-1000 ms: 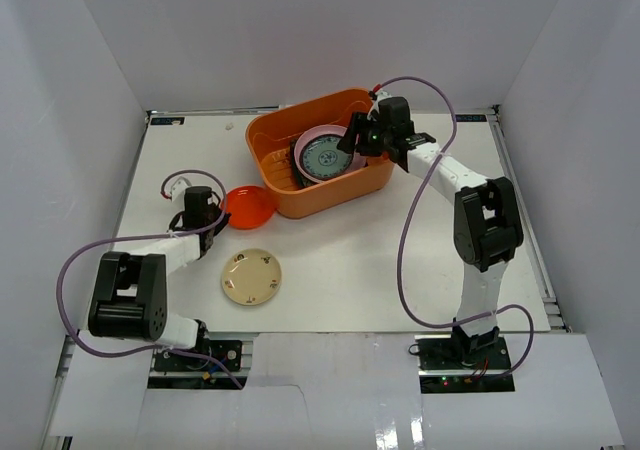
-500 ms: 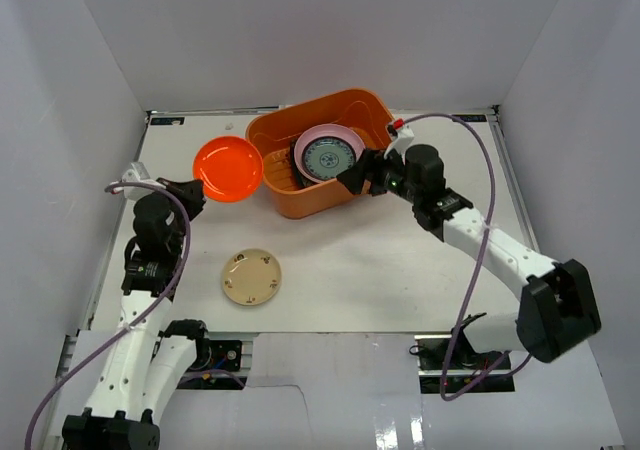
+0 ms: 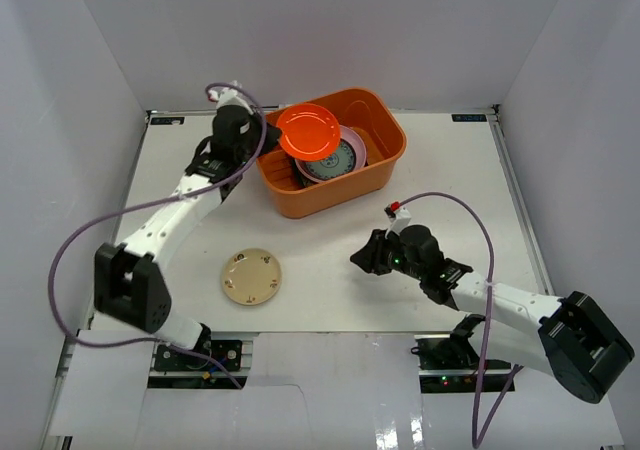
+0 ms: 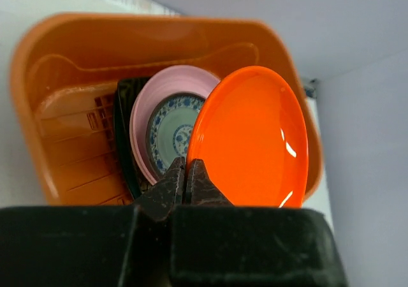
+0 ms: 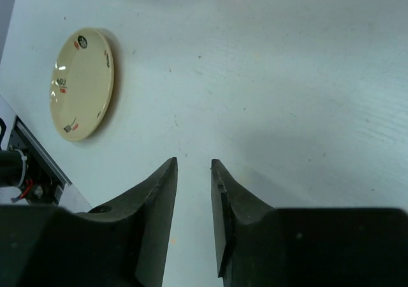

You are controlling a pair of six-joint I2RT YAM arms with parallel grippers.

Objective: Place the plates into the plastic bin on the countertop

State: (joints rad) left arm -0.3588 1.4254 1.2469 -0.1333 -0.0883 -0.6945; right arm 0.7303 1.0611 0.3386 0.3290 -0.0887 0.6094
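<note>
Over the left end of the bin [image 3: 336, 196], my left gripper [image 3: 270, 136] is clamped fully down on the rim of the red plate [image 3: 312, 132], with no gap between the jaws. I have that plate tilted, its glossy face turned up and away from the wrist, held above the bin's inside and clear of the left wall. From the wrist view it covers part of the pink plate [image 4: 148, 99], but I cannot tell whether the two touch. The pink plate leans on edge inside the bin, near the middle. The blue-green plate [image 4: 171, 131] rests against its face. A black plate [image 4: 122, 137] shows as a dark edge just beside the pink one, on the side toward the bin's left wall. The bin's slotted floor is bare at that left end. On the near side of the bin, well apart from it and toward its left corner, the beige plate [image 3: 251, 276] lies flat on the table [image 3: 330, 240], motifs up. My right gripper [image 3: 362, 260] sits low over the table, also on the near side of the bin but below its right half. Its jaws stand a narrow gap apart with nothing between them, only bare table under them. The beige plate is well apart from its fingers.
</note>
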